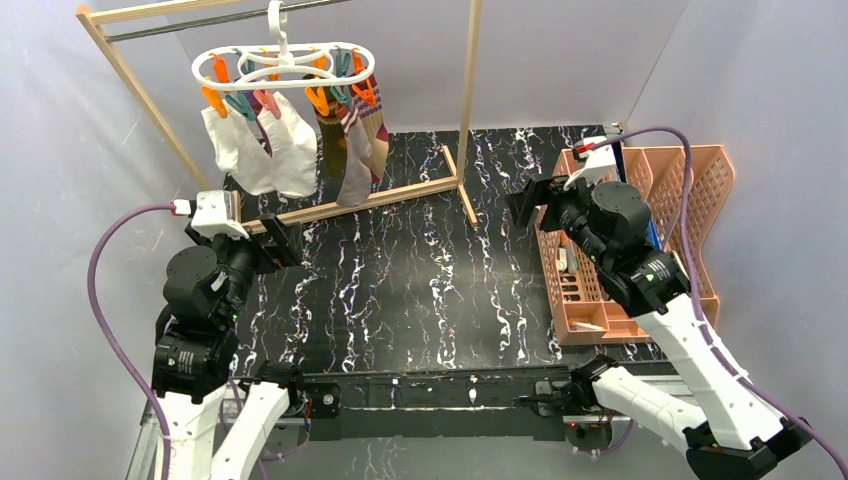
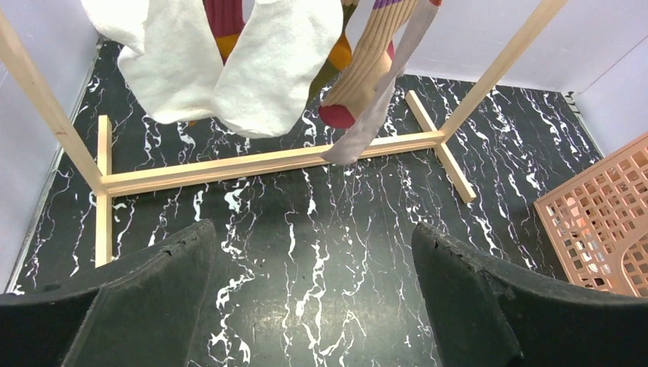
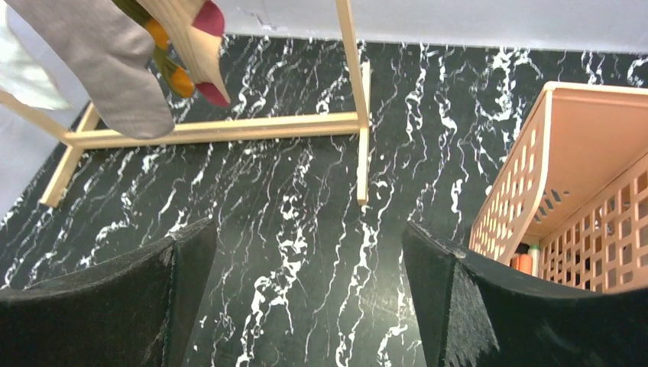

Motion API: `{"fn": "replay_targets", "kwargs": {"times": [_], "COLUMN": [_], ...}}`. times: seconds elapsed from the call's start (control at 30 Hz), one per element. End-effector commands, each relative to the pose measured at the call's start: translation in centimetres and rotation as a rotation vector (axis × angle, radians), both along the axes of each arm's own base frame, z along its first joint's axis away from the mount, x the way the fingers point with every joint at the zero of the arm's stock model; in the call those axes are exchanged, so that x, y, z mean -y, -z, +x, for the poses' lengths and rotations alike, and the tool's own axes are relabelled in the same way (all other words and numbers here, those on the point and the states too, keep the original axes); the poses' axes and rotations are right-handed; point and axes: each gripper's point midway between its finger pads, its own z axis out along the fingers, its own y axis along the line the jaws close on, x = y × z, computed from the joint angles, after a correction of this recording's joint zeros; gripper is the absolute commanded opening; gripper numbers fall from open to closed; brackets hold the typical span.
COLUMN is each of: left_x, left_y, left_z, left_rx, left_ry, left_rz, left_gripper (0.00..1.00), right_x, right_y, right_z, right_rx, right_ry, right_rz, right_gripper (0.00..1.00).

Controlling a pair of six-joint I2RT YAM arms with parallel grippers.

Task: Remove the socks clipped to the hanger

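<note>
The socks (image 1: 290, 150) hung clipped to the hanger (image 1: 283, 62) over the table's (image 1: 420, 290) far-left corner. Left gripper (image 2: 313, 252) and right gripper (image 3: 309, 245) were spread wide, empty.

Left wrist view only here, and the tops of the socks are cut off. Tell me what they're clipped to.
Observer: The socks hang from a white oval clip hanger, hooked on the top rail of the wooden rack.
Operator: Give me the peg colours.
Observer: The pegs are orange, teal and pink.
Operator: Report the right gripper.
Observer: The right gripper is open and empty, held above the table by the left side of the peach basket, well apart from the socks.
</note>
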Motion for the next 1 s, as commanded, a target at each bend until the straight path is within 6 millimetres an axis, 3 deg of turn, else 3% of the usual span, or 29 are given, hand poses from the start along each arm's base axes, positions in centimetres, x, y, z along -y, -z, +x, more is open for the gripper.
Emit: {"fn": "replay_targets", "kwargs": {"times": [0.0, 0.43, 0.5, 0.7, 0.97], "left_x": [0.4, 0.2, 0.2, 0.3, 0.2], "left_y": [-1.1, -1.2, -1.1, -1.9, -2.9], "left_z": [0.7, 0.9, 1.1, 1.2, 1.3], "left_rx": [0.039, 0.034, 0.031, 0.045, 0.065], "left_ry": [0.014, 0.005, 0.006, 0.013, 0.007], "left_rz": [-0.005, 0.012, 0.010, 0.014, 0.023], "left_gripper": [0.96, 0.96, 0.96, 0.96, 0.95], "right_x": [-0.6, -1.5, -1.5, -3.1, -7.9], "right_y": [0.6, 0.0, -0.2, -2.5, -5.3], "right_z": [-0.2, 0.1, 0.9, 5.9, 14.8], "right_rx": [-0.050, 0.002, 0.020, 0.081, 0.179], "right_ry": [-0.024, -0.084, -0.061, 0.017, 0.022], "right_rz": [-0.015, -0.037, -0.030, 0.002, -0.057], "right_gripper": [0.99, 0.99, 0.99, 0.99, 0.96]}}
